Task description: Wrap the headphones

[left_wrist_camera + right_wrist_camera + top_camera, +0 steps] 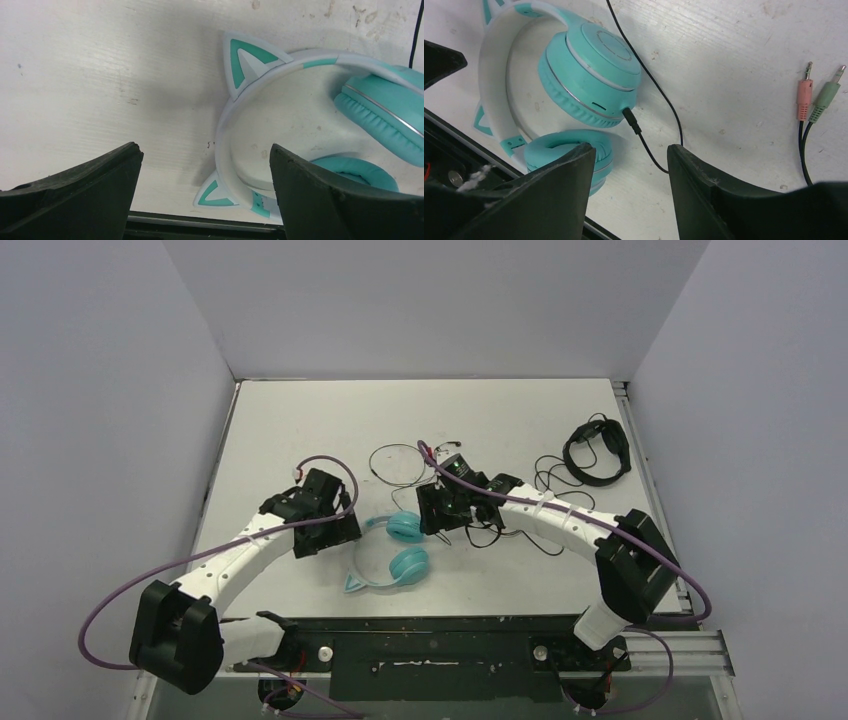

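At the near centre of the table [300, 420], the right gripper [630, 147] sits low with its jaws part-way apart and nothing clamped between them. The thin black cable [659, 90] runs down into the gap and reaches one fingertip; whether it touches cannot be told from the wrist view. The left gripper [204, 150] is released wide and empty, poised over the pale headband.

The headphones [589, 75] lie flat on the table between the two grippers, close to the front edge, with both teal ear cups turned inward. The cable is plugged into the farther cup and trails off loose across the table, wound round nothing.

Judgement: the wrap has not begun, and the step in hand is taking first hold of the cable near its plug. The next move calls for the right gripper to close on the cable alone, clear of the ear cup, while the left gripper steadies the headband against dragging.

A pink and a green jack plug [816, 95] lie close together to one side. The black headphones [597, 450] at the far right are not concerned.
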`<state>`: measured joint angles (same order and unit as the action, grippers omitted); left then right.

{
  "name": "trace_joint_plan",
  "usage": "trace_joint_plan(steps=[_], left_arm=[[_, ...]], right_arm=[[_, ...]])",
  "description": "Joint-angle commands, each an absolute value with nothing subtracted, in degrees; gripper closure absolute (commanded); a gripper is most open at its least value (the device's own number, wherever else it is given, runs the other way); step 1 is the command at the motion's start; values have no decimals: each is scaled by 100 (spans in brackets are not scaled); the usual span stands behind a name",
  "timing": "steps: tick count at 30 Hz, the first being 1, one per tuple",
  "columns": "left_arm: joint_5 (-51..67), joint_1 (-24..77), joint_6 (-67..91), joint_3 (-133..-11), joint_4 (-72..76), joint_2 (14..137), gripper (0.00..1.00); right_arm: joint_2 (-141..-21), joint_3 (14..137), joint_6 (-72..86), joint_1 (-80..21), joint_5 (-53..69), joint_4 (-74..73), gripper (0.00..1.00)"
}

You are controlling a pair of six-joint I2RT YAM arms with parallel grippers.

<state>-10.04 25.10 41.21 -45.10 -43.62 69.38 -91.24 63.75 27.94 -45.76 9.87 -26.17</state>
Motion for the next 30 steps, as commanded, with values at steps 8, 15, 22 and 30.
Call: trace_joint_plan(steps=[8,15,22,30], left_arm=[[-557,2294,3814,-4483,-3851,6619,16],[-474,2327,3529,-4558,-3706,6991,25],[-343,2395,3367,-4569,-3574,7242,27],[-188,2528,3310,-4513,-3384,7533,32]], right_arm=[[-9292,6352,2682,-4531,826,-2276,65],[-9505,6421,2581,-4500,762,-2372,67],[-9586,6398,2484,-4467,700,-2377,79],[-9620,6228,2431,-4456,655,-2279,86]])
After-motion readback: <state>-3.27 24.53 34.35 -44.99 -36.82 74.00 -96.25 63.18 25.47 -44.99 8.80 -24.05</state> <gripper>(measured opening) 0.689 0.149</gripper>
